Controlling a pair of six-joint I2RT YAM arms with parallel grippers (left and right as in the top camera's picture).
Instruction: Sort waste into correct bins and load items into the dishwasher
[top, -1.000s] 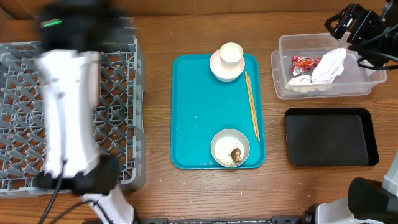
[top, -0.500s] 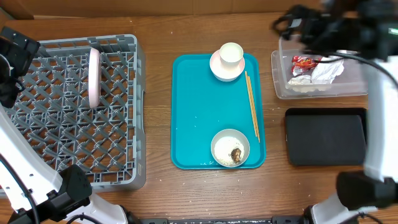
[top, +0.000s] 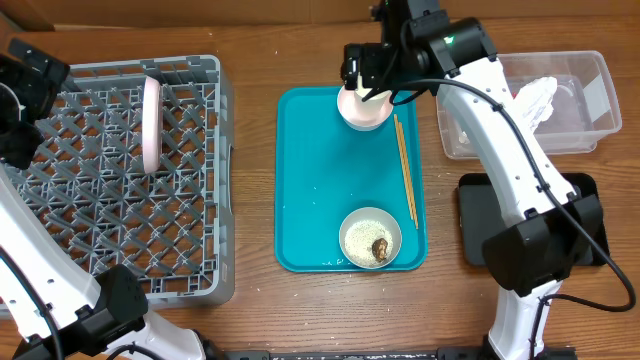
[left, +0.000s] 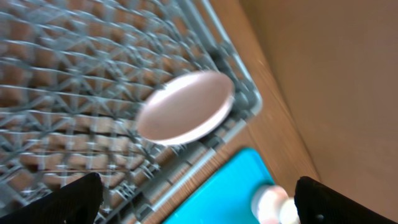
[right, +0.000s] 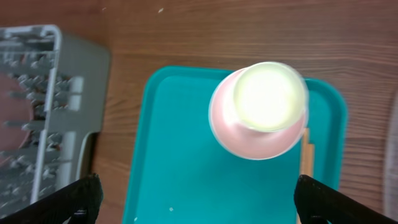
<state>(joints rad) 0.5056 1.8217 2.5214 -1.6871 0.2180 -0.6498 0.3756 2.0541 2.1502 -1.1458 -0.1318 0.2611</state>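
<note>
Overhead: bowl (top: 370, 238) of rice (top: 358, 240) at the near edge of the teal tray (top: 310, 180); chopsticks (top: 405, 170) along its right rim. Farther, right hand (top: 366, 85) wide, empty, over cup (right: 267, 96). Plate (top: 151, 125) upright in rack (top: 100, 220); left hand (top: 25, 100) wide.

So it's a brown wooden table (top: 255, 40) with a visible grain, and four things sit straight on it. Far left is a big grey dish rack (top: 226, 200) with a lattice floor, easily the largest thing there. Middle is a teal tray (top: 320, 180), near the rack but with a strip of bare wood between them. On the right, a clear plastic tub (top: 590, 100) sits toward the back and a flat black tray (top: 470, 220) just in front of it.
</note>
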